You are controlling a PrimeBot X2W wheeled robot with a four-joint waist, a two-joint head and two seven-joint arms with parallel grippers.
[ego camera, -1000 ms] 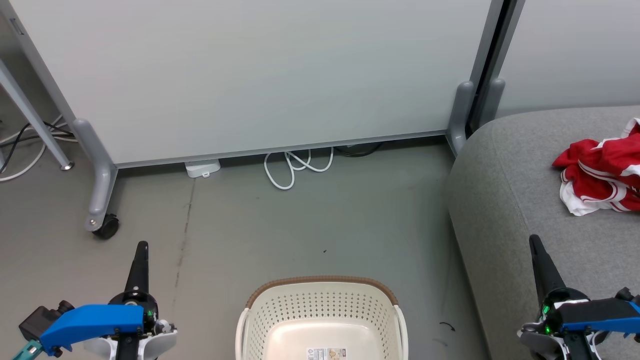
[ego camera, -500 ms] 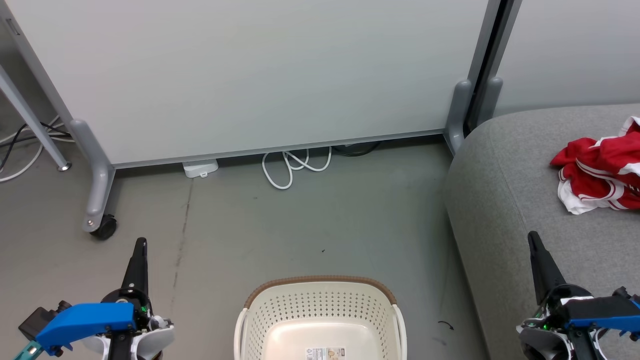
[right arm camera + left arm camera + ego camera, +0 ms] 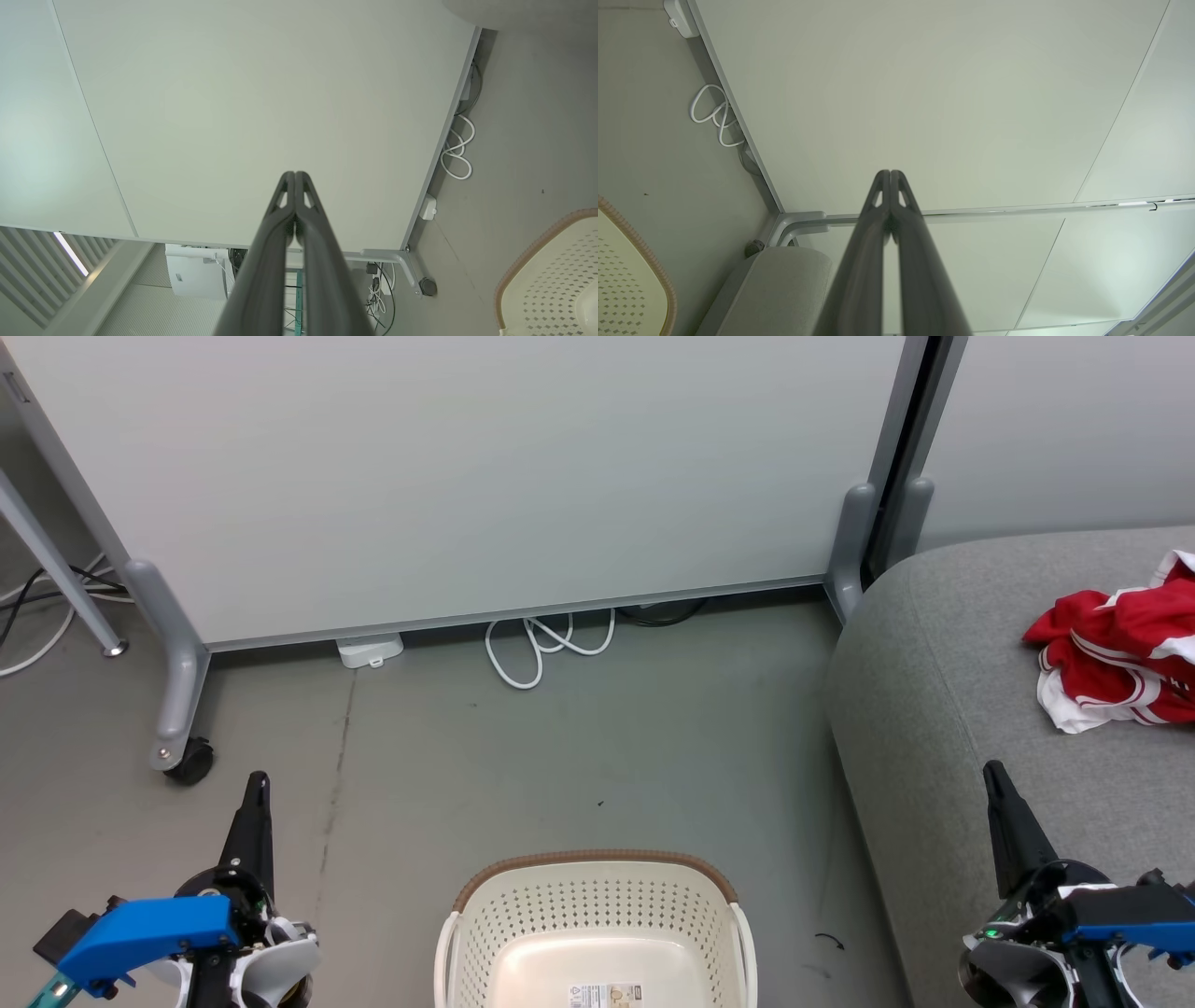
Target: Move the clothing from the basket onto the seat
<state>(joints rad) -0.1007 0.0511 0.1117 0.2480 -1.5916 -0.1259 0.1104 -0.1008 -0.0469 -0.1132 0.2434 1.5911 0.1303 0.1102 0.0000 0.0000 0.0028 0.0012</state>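
The red clothing [image 3: 1120, 653] with white stripe trim lies crumpled on the grey seat [image 3: 971, 691] at the right edge of the head view. The cream basket [image 3: 485, 933] with its brown rim stands on the floor at bottom centre, holding nothing but the label sticker [image 3: 607, 995] on its bottom. My left gripper [image 3: 256, 784] is shut with nothing held, to the basket's left. My right gripper [image 3: 993, 775] is shut too, over the seat's front part, well short of the clothing. Both wrist views show fingers [image 3: 890, 176] [image 3: 295, 177] pressed together, pointing at the pale partition.
A pale partition panel [image 3: 467, 476] on grey wheeled feet [image 3: 187, 761] stands behind the basket, with a white cable [image 3: 541, 649] and a white box [image 3: 370, 649] under its edge. A grey table leg [image 3: 56, 569] and cables are at far left. Grey floor [image 3: 579, 747] lies between basket and partition.
The whole head view has shifted slightly up and left, so the camera moved. Both grippers stay shut, and the clothing lies as before on the seat.
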